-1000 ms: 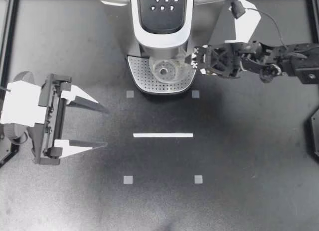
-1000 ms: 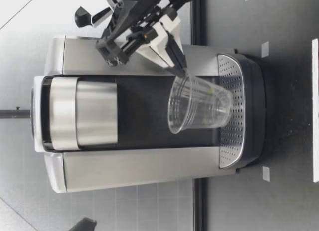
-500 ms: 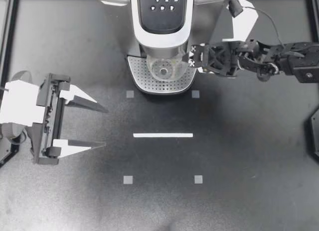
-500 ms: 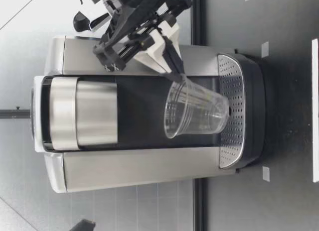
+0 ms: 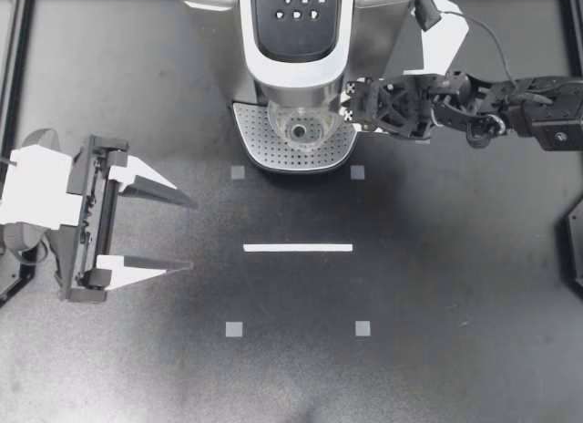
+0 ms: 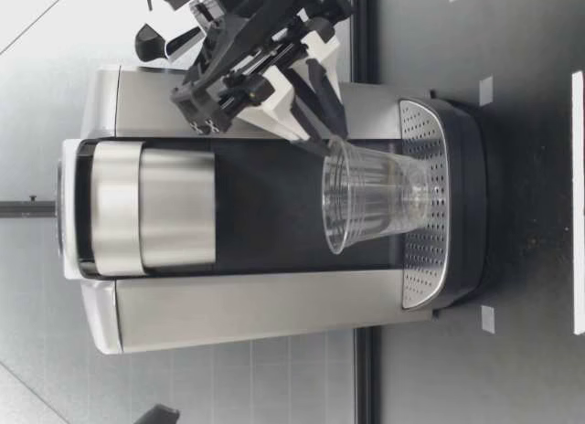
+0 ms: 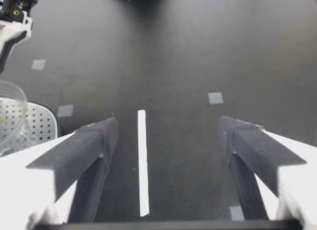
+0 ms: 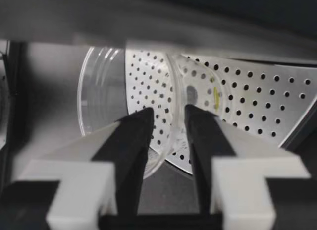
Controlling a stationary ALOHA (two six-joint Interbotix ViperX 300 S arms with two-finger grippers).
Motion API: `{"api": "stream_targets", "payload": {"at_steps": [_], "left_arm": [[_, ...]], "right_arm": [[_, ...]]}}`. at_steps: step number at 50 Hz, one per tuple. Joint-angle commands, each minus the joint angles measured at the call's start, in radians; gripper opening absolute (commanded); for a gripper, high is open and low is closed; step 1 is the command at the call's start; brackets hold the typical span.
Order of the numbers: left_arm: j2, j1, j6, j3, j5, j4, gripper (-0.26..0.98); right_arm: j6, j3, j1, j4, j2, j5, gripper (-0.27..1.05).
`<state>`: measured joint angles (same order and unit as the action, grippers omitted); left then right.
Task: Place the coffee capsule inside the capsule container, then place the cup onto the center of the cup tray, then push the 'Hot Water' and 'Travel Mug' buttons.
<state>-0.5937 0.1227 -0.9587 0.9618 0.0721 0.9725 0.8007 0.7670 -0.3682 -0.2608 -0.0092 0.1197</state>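
A clear plastic cup [image 5: 301,128] stands upright on the perforated cup tray [image 5: 260,140] of the coffee machine [image 5: 296,22]. My right gripper [image 5: 351,106] reaches in from the side at the cup's rim. In the right wrist view its fingers [image 8: 133,136] stand a little apart astride the cup's wall [image 8: 106,86], so the gripper is open. The low view shows the cup [image 6: 375,207] with its base on the tray [image 6: 422,205] and my right gripper [image 6: 329,132] at its rim. My left gripper [image 5: 187,233] hangs wide open and empty over the table's left side. No capsule is in view.
The machine's buttons [image 5: 297,5] sit on its dark top panel. A white tape line [image 5: 298,247] and small grey squares [image 5: 234,329] mark the table in front of the machine. The left wrist view shows the cup [image 7: 10,116] far off to one side.
The cup, held tilted above the tray a second ago, now stands upright on it. My right gripper's fingers have parted and let go of its rim. The left arm has not moved.
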Motion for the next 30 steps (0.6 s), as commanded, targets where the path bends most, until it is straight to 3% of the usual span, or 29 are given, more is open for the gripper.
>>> {"api": "stream_targets", "payload": {"at_steps": [1, 20, 25, 30], "left_arm": [[-0.008, -0.003, -0.002, -0.012, -0.008, -0.006, 0.75], [-0.015, -0.003, -0.002, -0.012, -0.002, -0.012, 0.75], [-0.014, -0.011, -0.002, -0.012, 0.002, -0.017, 0.75], [-0.012, -0.034, -0.003, -0.017, 0.000, -0.029, 0.74]], "right_arm": [[-0.002, -0.008, -0.005, 0.003, -0.046, 0.011, 0.42], [-0.006, 0.129, -0.017, 0.051, -0.249, 0.009, 0.42], [-0.009, 0.160, 0.008, 0.107, -0.298, 0.011, 0.42], [-0.044, 0.187, 0.066, 0.267, -0.345, 0.015, 0.42]]}}
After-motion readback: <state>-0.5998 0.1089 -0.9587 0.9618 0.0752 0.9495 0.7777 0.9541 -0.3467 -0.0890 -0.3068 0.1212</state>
